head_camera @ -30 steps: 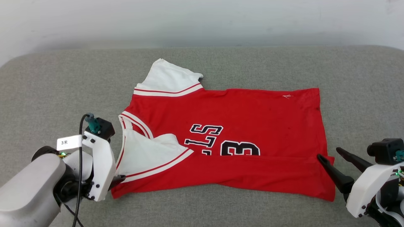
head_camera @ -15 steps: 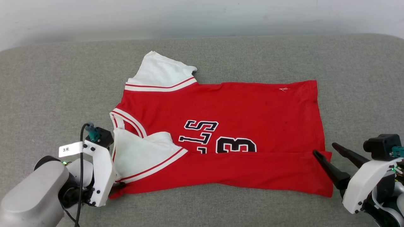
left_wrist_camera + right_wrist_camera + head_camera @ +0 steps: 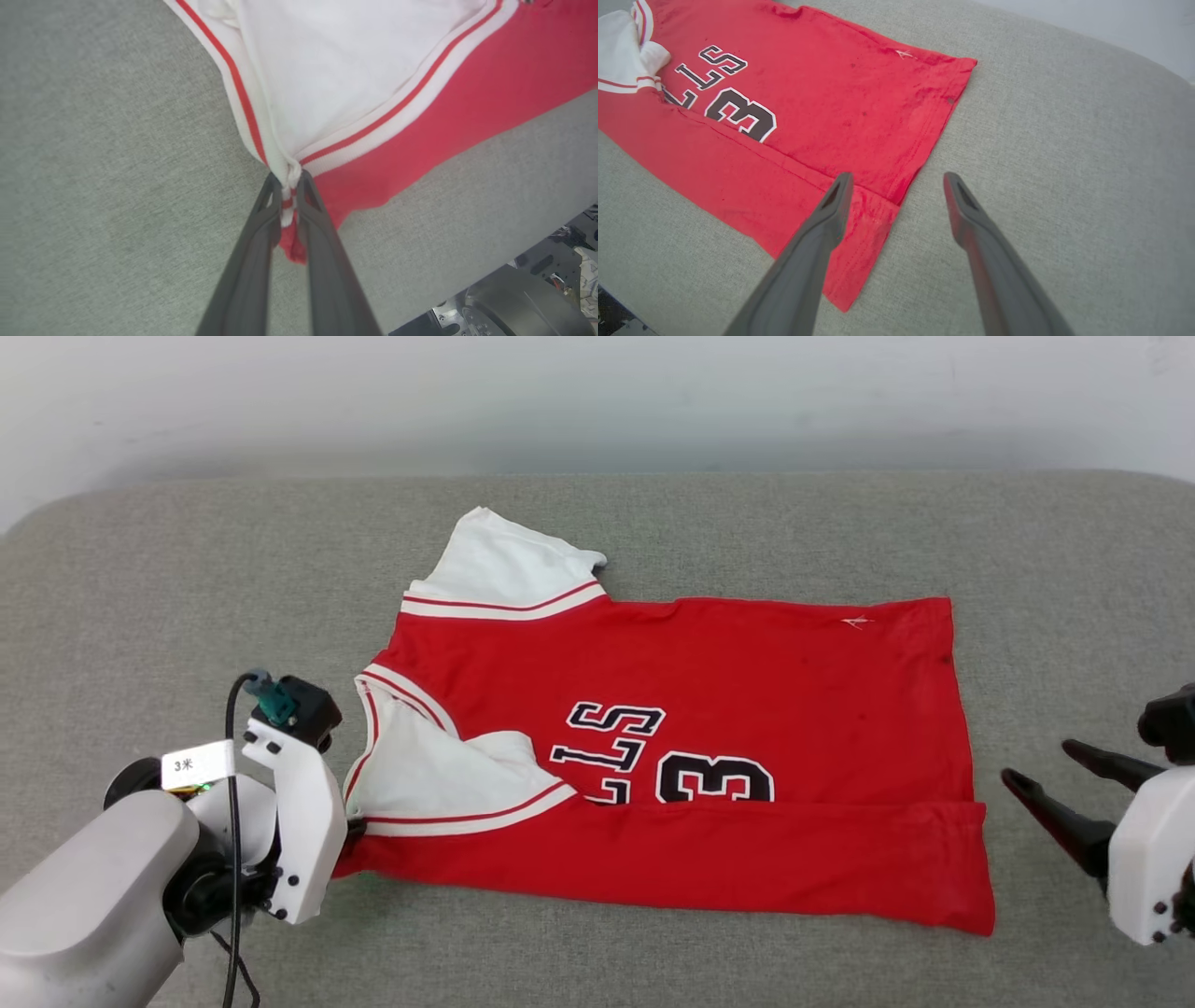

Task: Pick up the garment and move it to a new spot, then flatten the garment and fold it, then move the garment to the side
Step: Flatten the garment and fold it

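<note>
Grey woven cloth covers the table (image 3: 140, 616), and a pale wall (image 3: 597, 392) stands behind it. The garment (image 3: 747, 709), a red jersey with white sleeves and a black number 3, lies spread between the two grippers. Its near long edge is already turned over, so that it covers the lower part of the lettering. The left gripper (image 3: 289, 184) has its jaws clenched on the shirt's corner, where the striped white trim meets the red cloth; the bunched fabric sits right between the tips. The right gripper (image 3: 896, 179) holds nothing. Its jaws are spread wide and the hem corner lies just ahead of them; it does not touch them. It seems that the folding step is in hand, with one end of the folded strip grasped. The next move probably calls for the right jaws to go forward and close on the hem corner, level with the left, so that the fold is carried over evenly and does not twist.
</note>
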Motion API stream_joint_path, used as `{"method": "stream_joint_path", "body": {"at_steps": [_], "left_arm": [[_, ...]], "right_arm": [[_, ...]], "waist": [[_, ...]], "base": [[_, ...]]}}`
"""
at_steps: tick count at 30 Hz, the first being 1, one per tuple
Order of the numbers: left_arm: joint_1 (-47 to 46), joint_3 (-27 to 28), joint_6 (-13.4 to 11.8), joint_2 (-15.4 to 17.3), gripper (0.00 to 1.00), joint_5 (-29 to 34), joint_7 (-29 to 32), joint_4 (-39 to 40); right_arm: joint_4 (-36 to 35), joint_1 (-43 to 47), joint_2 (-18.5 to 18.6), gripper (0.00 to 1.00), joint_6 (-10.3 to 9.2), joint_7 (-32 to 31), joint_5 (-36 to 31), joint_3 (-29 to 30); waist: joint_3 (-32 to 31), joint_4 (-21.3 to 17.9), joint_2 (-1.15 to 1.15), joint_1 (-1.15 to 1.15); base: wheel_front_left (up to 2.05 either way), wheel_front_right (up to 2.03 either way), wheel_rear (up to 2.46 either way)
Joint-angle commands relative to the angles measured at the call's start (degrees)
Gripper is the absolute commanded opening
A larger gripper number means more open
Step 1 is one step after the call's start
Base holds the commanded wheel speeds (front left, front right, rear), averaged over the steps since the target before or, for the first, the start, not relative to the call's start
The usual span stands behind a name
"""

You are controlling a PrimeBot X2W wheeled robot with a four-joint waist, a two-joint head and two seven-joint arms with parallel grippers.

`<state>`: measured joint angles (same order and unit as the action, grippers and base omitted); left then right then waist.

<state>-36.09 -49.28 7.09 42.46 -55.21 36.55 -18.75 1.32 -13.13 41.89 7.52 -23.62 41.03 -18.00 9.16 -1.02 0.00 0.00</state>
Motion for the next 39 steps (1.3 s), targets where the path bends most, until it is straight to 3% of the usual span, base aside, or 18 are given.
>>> {"method": "stream_joint_path", "body": {"at_steps": [1, 6, 12, 24, 35, 36, 37, 38, 39], "left_arm": [[-0.4, 0.37, -0.23, 0.13, 0.0, -0.08, -0.48, 0.72], [0.53, 0.91, -1.86, 1.25, 0.0, 0.42, -1.4, 5.27], [1.29, 0.37, -3.48, 1.32, 0.0, 1.24, -1.21, 9.15], [-0.28, -0.02, -4.58, 1.07, 0.0, 2.64, -1.13, 11.87], [-0.62, -0.39, -4.38, 0.58, 0.0, 3.05, -1.87, 10.82], [-0.45, -0.46, -4.37, 0.59, 0.0, 3.01, -1.93, 10.71], [-0.23, -0.57, -4.34, 0.59, 0.0, 2.96, -1.97, 10.59], [0.03, -0.61, -4.32, 0.56, 0.0, 2.87, -1.94, 10.47], [0.35, -0.67, -4.3, 0.52, 0.0, 2.7, -2.02, 10.36]], "right_arm": [[-0.57, -0.68, 0.79, 1.0, -0.07, -1.37, 0.6, 0.08], [-2.44, 0.77, 3.74, 1.0, -0.07, -11.29, 2.4, 0.67], [-2.05, 3.31, 2.72, 1.0, -0.07, -18.55, 3.47, 0.03], [4.46, 1.29, -3.24, 1.0, -0.07, -20.24, 1.78, -3.29], [13.67, 2.16, -6.74, 1.0, 0.11, -17.9, 0.41, -15.78], [14.06, 1.96, -6.79, 0.52, 0.12, -17.35, 0.52, -16.4], [14.4, 1.65, -6.83, 0.11, 0.17, -16.8, 0.71, -16.9], [14.61, 1.18, -6.84, 0.0, 0.18, -16.13, 0.88, -17.21], [14.85, 0.59, -6.71, 0.0, 0.18, -15.44, 0.9, -17.27]], "waist": [[-0.11, 0.23, 0.0, 0.0], [-0.07, 1.02, 0.0, 0.0], [0.58, 1.91, 0.0, 0.0], [3.73, 3.24, 0.0, 0.0], [5.39, 3.8, 0.0, 0.0], [5.35, 3.75, 0.0, 0.0], [5.26, 3.71, 0.0, 0.0], [5.12, 3.62, 0.0, 0.0], [4.91, 3.51, 0.0, 0.0]], "base": [[0.0, 0.0, 0.0], [0.0, 0.0, 0.0], [0.0, 0.0, 0.0], [0.0, 0.0, 0.0], [0.0, 0.0, 0.0], [0.0, 0.0, 0.0], [0.0, 0.0, 0.0], [0.0, 0.0, 0.0], [0.0, 0.0, 0.0]]}}
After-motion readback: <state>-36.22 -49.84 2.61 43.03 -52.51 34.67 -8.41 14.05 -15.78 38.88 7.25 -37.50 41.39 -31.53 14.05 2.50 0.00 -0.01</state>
